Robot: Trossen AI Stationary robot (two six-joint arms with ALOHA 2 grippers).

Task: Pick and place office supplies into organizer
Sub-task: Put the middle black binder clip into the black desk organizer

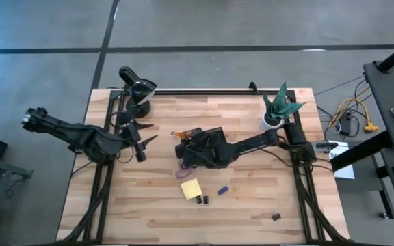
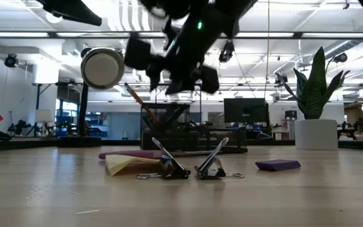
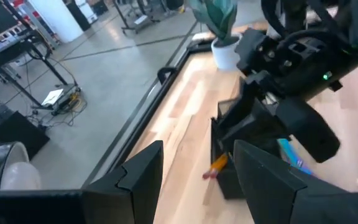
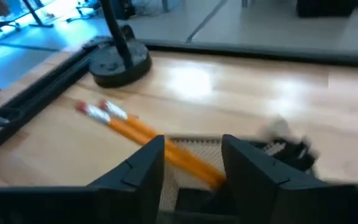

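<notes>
The organizer [image 1: 195, 139], a dark mesh-walled box [image 2: 169, 129], stands mid-table. Two yellow pencils [image 4: 135, 132] lean out of it, eraser ends up. My right gripper [image 4: 194, 163] hovers open just above it [image 1: 187, 149], the pencils showing beyond the gap. A small black blurred thing [image 4: 288, 149] shows at the organizer's mesh. A yellow sticky pad [image 1: 191, 188], two black clips [image 1: 201, 200], a purple block [image 1: 221, 189] and purple scissors [image 1: 182, 171] lie on the table nearer the front. My left gripper [image 1: 144, 142] waits open to the organizer's left [image 3: 197, 180].
A black desk lamp [image 1: 137, 89] stands at the far left. A potted plant [image 1: 279, 108] stands at the far right. Another black clip [image 1: 276, 217] lies near the front right. Bare wood lies along the front edge [image 1: 149, 219].
</notes>
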